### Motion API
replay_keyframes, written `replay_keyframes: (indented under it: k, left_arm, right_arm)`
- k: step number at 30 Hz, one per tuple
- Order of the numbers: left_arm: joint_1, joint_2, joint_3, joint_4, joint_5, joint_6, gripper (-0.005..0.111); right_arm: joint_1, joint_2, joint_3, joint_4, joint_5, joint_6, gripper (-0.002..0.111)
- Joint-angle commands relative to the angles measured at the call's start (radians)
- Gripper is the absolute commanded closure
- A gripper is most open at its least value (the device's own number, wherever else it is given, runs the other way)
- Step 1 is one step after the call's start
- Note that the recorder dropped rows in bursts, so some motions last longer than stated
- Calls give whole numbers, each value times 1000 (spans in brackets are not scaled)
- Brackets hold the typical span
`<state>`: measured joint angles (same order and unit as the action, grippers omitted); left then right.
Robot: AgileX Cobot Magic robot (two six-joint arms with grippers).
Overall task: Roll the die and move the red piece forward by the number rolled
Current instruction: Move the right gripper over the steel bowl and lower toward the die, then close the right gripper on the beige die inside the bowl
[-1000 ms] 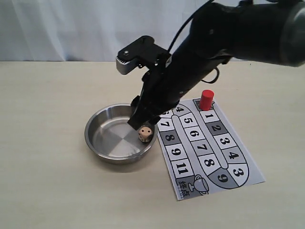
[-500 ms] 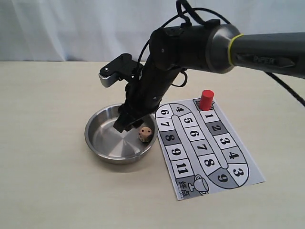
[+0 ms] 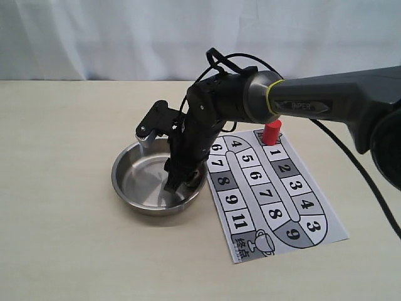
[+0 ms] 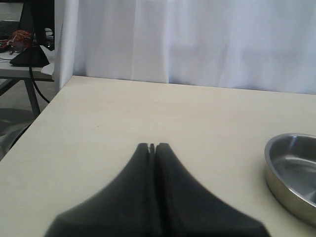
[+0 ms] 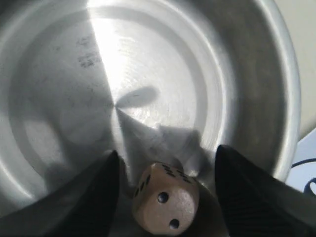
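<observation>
The die (image 5: 165, 205) is seen lying on the floor of the metal bowl (image 5: 276, 89), close to the wall on the board's side. It is framed by the right gripper (image 5: 168, 150), whose fingers (image 5: 94, 192) are spread wide, one on each side of the cube. A narrow gap is seen on both sides, so no contact is made. A face with two dark pips is turned toward the wrist camera; more pips are glimpsed on the neighbouring faces, but they cannot be counted with certainty.

In the exterior view the die itself is hidden behind the right gripper (image 3: 172, 185), which is lowered steeply into the bowl (image 3: 125, 179), with the fingertips down near the bowl floor.

The red piece (image 3: 272, 133) is found upright at the far end of the numbered board (image 3: 276, 194), just beyond square 1, well apart from the bowl. The board is laid flat on the pale table (image 3: 62, 251), with its near long edge just beside the bowl's rim.

The left gripper (image 4: 152, 148) is shown only by its own wrist camera: its fingers are pressed together with nothing between them, held above bare tabletop, and the bowl (image 4: 276, 163) is caught at the edge of that view.
</observation>
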<state>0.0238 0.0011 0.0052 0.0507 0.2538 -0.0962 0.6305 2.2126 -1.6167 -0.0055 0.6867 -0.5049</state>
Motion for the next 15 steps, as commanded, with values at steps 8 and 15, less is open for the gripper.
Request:
replay_keyframes:
  k: [8,15]
  left_arm:
    - [0,-1,-5,-1,-12,-4,107]
    - [0,-1,-5,-3,-12,-4,107]
  right_arm:
    - [1,13,-7,-14,26,-5,47]
    - [1,13,-7,-57,79,-5,47]
